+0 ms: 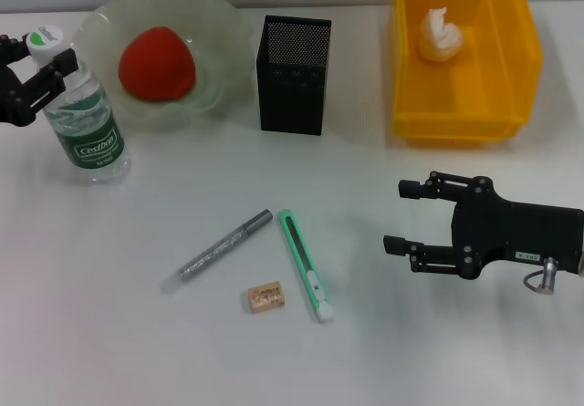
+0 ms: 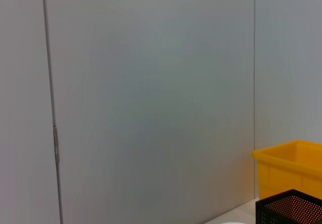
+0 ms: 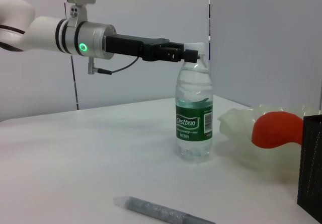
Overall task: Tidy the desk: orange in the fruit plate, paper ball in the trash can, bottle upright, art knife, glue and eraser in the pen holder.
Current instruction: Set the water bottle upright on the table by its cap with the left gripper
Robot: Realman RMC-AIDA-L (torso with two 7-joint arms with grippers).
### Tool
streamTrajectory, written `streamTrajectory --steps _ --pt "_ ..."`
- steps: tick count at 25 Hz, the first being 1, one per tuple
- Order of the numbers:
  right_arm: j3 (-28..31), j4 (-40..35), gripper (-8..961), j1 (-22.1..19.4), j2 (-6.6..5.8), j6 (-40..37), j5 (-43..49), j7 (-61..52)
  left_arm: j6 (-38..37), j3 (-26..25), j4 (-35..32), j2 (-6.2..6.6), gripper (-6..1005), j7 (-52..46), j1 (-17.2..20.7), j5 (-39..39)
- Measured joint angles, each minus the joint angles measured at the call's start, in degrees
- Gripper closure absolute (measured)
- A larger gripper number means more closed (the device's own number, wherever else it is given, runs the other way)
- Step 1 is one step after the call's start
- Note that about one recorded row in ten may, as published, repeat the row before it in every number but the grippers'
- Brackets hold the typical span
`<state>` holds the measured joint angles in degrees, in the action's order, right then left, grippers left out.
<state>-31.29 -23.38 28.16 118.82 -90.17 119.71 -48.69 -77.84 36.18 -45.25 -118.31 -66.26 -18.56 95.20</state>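
Bench [image 1: 109, 333]: white, grey wall panels behind.
Bottle [image 1: 87, 123]: upright near left edge, green label, white cap.
Left pincer [image 1: 44, 68]: at bottle's neck just under the cap, fingers on either side, closed on it.
Right pincer [image 1: 411, 216]: hovering over right part of bench, fingers spread apart, holding nothing.
Fruit plate [image 1: 224, 36]: pale green, back left, just beside bottle.
Orange [image 1: 157, 63]: lying in fruit plate.
Pen holder [image 1: 294, 75]: black mesh, back middle, upright.
Trash can [image 1: 511, 68]: yellow bin, back right.
Paper ball [image 1: 439, 35]: inside trash can.
Glue [image 1: 225, 244]: grey stick, lying flat, front middle.
Art knife [image 1: 304, 264]: green, flat, just beside glue.
Eraser [image 1: 265, 296]: tan, between glue and art knife, nearer front edge.
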Motion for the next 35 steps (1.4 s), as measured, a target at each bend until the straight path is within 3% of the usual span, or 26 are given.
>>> streamTrajectory --steps 31,35 --pt "0.00 0.00 199 -0.04 0.00 -0.03 0.00 -0.01 0.01 -0.15 0.59 0.10 510 -0.04 0.08 -1.88" --pt "0.00 0.00 200 -0.12 0.00 -0.02 0.00 -0.01 -0.35 -0.15 0.60 0.10 316 0.07 0.18 -2.07"
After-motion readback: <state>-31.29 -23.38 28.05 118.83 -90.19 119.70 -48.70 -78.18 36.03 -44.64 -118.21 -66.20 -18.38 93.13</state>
